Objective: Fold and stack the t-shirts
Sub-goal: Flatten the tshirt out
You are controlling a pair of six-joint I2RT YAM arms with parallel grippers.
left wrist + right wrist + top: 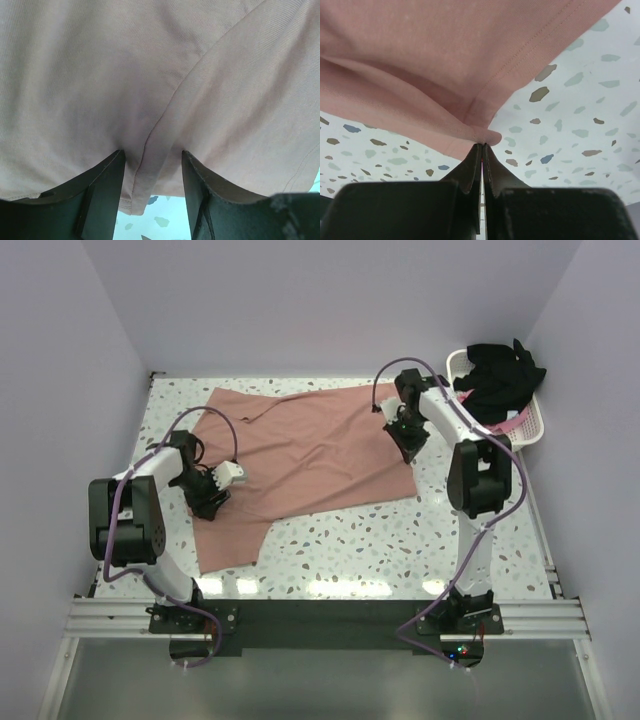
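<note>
The salmon shirt (310, 455) is unfolded, and the black shirt (500, 375) is in the basket (535, 425). The right gripper (482, 146) pinches the salmon hem; the left gripper (152, 160) is open.

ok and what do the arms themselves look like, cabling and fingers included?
The left arm and right arm match: white links with boxy black joint housings. A mauve cable loops along each from the base. The left gripper and right gripper have black wedge-shaped fingers; the left also carries a white block. Small lit LEDs show at the right base.
</note>
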